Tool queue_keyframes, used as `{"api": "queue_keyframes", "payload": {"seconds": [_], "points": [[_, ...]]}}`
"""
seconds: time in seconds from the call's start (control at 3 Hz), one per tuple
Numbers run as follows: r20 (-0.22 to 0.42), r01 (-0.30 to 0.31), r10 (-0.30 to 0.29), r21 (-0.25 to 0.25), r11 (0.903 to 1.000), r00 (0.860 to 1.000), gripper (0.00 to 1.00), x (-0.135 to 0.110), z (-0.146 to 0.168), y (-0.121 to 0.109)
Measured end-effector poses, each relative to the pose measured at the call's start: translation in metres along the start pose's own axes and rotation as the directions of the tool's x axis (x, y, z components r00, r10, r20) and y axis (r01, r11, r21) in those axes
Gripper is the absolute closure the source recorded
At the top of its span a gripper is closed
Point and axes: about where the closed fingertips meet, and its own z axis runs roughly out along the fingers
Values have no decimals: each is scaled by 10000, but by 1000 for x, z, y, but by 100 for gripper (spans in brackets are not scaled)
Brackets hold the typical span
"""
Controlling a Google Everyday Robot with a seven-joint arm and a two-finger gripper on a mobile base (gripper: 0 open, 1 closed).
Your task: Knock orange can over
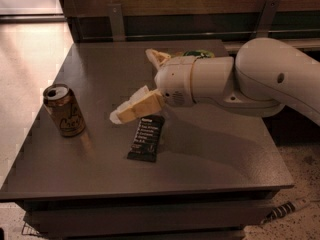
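The orange can [64, 110] stands upright near the table's left edge, its silver pull-tab top facing up. My gripper [116, 117] reaches in from the right on a thick white arm [235, 79]. Its tan fingertips hang above the table about a can's width to the right of the can, not touching it. A black bar [146, 138] lies flat on the table just below and to the right of the gripper.
A green and yellow snack bag [195, 54] lies at the back of the dark table [210, 159], partly hidden behind the arm. A wooden wall with metal brackets runs along the table's far edge. Pale floor lies to the left.
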Motion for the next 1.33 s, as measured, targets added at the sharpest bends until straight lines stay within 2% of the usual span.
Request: {"api": "queue_keyframes", "payload": {"seconds": [0.67,1.0,1.33], "points": [[412,-279,318,-915,9954,9986,0,3,62,32],[767,-446,538,-1166,9922,9956,0,3,94,44],[1121,-460,600,-1236,9913,9919,0,4,111,53]]}}
